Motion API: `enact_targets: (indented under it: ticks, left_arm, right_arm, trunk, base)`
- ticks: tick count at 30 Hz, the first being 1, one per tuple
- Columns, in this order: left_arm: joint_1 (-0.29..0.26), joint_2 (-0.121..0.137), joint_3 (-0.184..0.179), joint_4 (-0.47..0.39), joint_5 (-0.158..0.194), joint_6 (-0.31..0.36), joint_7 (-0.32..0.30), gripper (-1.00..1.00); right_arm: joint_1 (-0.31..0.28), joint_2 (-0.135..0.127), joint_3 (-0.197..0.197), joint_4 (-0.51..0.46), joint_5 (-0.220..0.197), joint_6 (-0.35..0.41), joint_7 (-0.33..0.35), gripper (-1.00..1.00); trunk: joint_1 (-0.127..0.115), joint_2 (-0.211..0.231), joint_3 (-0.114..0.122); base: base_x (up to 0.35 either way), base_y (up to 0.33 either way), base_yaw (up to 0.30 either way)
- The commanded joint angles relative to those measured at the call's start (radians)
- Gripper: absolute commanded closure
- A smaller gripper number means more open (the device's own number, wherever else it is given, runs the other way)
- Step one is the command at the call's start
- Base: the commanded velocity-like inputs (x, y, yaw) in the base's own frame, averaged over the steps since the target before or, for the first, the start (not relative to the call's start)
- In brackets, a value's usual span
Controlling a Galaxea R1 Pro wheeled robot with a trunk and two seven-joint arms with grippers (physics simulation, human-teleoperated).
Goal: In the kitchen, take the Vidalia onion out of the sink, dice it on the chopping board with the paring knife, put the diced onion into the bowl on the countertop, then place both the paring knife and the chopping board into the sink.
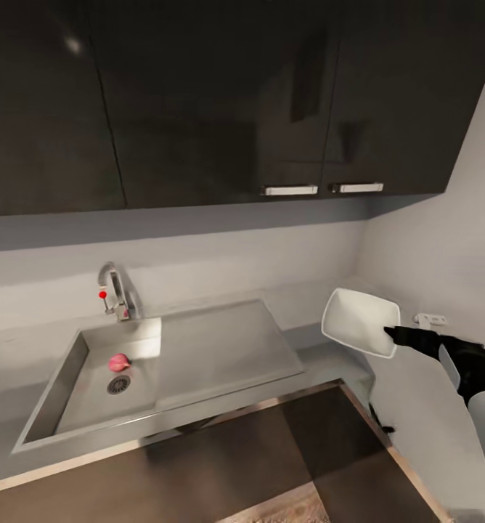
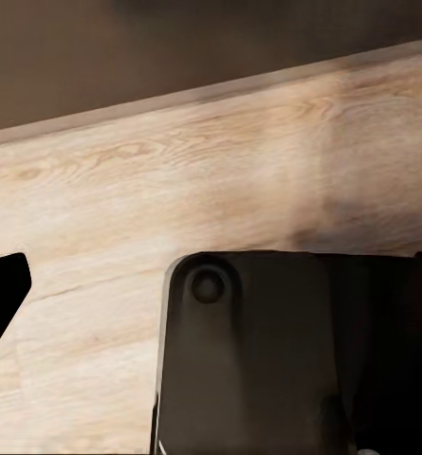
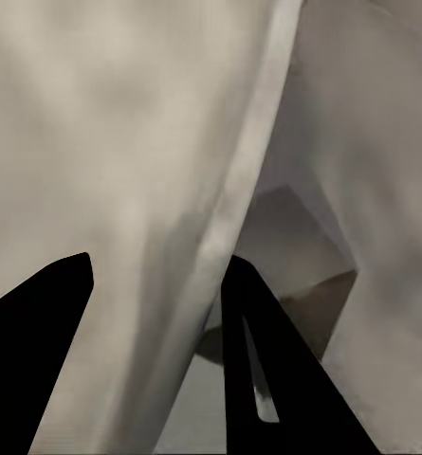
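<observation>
A small pinkish-red onion (image 1: 119,362) lies in the grey sink (image 1: 68,378) beside the round drain, below the chrome tap (image 1: 116,289). My right gripper (image 1: 391,334) is shut on the rim of the white square bowl (image 1: 359,319), which hangs tilted in the air over the right end of the countertop (image 1: 329,361). In the right wrist view the dark fingers (image 3: 49,360) clamp the bowl's pale rim (image 3: 220,218). My left gripper (image 2: 215,289) hangs open over the wood floor (image 2: 173,180). The chopping board and the paring knife are out of view.
The flat drainboard (image 1: 221,349) lies right of the basin. Glossy black upper cabinets (image 1: 199,102) hang overhead. A pale side wall (image 1: 446,240) stands close behind the bowl. The robot's dark base (image 2: 267,351) is under the left gripper.
</observation>
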Motion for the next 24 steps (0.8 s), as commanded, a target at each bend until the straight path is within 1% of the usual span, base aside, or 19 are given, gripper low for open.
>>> enact_targets:
  ticks: [1, 2, 3, 4, 5, 6, 9, 10, 11, 13, 14, 15, 16, 18, 19, 21, 22, 24]
  left_arm:
    - [0.000, -0.001, 0.004, -0.002, 0.002, -0.001, -0.004, -1.00]
    - [0.000, -0.001, 0.004, -0.002, 0.002, -0.001, -0.004, -1.00]
    - [0.000, -0.001, 0.004, -0.002, 0.002, -0.001, -0.004, -1.00]
    - [0.000, -0.001, 0.004, -0.002, 0.002, -0.001, -0.003, -1.00]
    - [0.000, -0.001, 0.004, -0.002, 0.002, -0.001, -0.003, -1.00]
    - [0.000, -0.001, 0.004, -0.002, 0.002, -0.001, -0.003, -1.00]
    - [0.000, -0.001, 0.004, -0.002, 0.002, -0.001, -0.003, -1.00]
    - [0.000, -0.001, 0.004, -0.002, 0.002, -0.001, -0.003, -1.00]
    - [0.000, -0.001, 0.004, -0.002, 0.002, -0.001, -0.003, -1.00]
    - [0.000, -0.001, 0.004, -0.002, 0.002, -0.001, -0.003, -1.00]
    - [0.000, -0.001, 0.004, -0.002, 0.002, -0.001, -0.003, -1.00]
    - [0.000, -0.001, 0.004, -0.002, 0.002, -0.001, -0.002, -1.00]
    - [0.000, -0.001, 0.004, -0.002, 0.002, -0.001, -0.002, -1.00]
    - [0.000, -0.001, 0.004, -0.003, 0.002, -0.001, -0.001, -1.00]
    - [0.000, -0.001, 0.004, -0.003, 0.002, -0.001, -0.002, -1.00]
    - [0.000, -0.001, 0.004, -0.003, 0.002, -0.001, -0.002, -1.00]
    - [0.000, -0.001, 0.004, -0.003, 0.002, -0.001, -0.002, -1.00]
    - [0.000, -0.001, 0.004, -0.003, 0.002, -0.001, -0.002, -1.00]
  right_arm:
    - [-0.001, 0.016, -0.007, -0.012, 0.026, 0.004, 0.008, 1.00]
    - [-0.001, 0.034, -0.007, -0.025, 0.046, 0.003, 0.008, 1.00]
    - [-0.001, 0.043, -0.007, -0.033, 0.058, 0.002, 0.008, 1.00]
    - [-0.001, 0.062, -0.007, -0.051, 0.086, 0.001, 0.008, 1.00]
    - [-0.001, 0.072, -0.008, -0.061, 0.100, 0.001, 0.008, 1.00]
    - [0.000, 0.090, -0.008, -0.082, 0.125, 0.000, 0.008, 1.00]
    - [0.004, 0.117, -0.009, -0.134, 0.158, 0.002, 0.008, 1.00]
    - [0.007, 0.120, -0.009, -0.142, 0.161, 0.002, 0.008, 1.00]
    - [0.017, 0.131, -0.009, -0.166, 0.168, 0.005, 0.009, 1.00]
    - [0.021, 0.142, -0.009, -0.181, 0.171, 0.008, 0.009, 1.00]
    - [0.022, 0.151, -0.009, -0.190, 0.172, 0.009, 0.009, 1.00]
    - [0.024, 0.168, -0.009, -0.199, 0.174, 0.010, 0.009, 1.00]
    - [0.024, 0.180, -0.009, -0.203, 0.175, 0.011, 0.008, 1.00]
    - [0.025, 0.195, -0.009, -0.208, 0.176, 0.011, 0.008, 1.00]
    - [0.025, 0.203, -0.009, -0.209, 0.176, 0.012, 0.008, 1.00]
    - [0.025, 0.211, -0.008, -0.210, 0.176, 0.012, 0.008, 1.00]
    - [0.025, 0.223, -0.009, -0.210, 0.177, 0.012, 0.008, 1.00]
    - [0.025, 0.237, -0.009, -0.211, 0.180, 0.012, 0.008, 1.00]
  trunk:
    - [0.000, -0.002, -0.002]
    - [0.000, -0.002, -0.002]
    - [0.000, -0.002, -0.002]
    - [0.000, -0.002, -0.002]
    - [0.000, -0.002, -0.002]
    - [0.000, -0.002, -0.002]
    - [0.000, -0.002, -0.002]
    - [0.000, -0.002, -0.002]
    - [0.000, -0.002, -0.002]
    - [0.000, -0.002, -0.002]
    - [0.000, -0.002, -0.002]
    - [0.000, -0.002, -0.002]
    - [0.000, -0.002, -0.002]
    - [0.000, -0.002, -0.002]
    - [0.000, -0.002, -0.002]
    - [0.000, -0.002, -0.002]
    - [0.000, -0.002, -0.002]
    - [0.000, -0.002, -0.002]
  base:
    - [-0.316, 0.000, 0.000]
    - [-0.316, 0.000, 0.000]
    - [-0.316, 0.000, 0.000]
    - [-0.316, 0.000, 0.000]
    - [-0.316, 0.000, 0.000]
    - [-0.316, 0.000, 0.000]
    - [-0.287, 0.000, 0.000]
    - [-0.216, 0.000, 0.000]
    - [-0.091, 0.000, 0.000]
    - [-0.052, 0.000, 0.000]
    - [-0.030, 0.000, 0.000]
    - [-0.015, 0.000, 0.000]
    - [-0.010, 0.000, 0.000]
    - [-0.005, 0.019, 0.000]
    - [-0.002, 0.163, 0.000]
    - [-0.001, 0.213, 0.000]
    - [0.000, 0.246, 0.000]
    - [0.000, 0.256, 0.000]
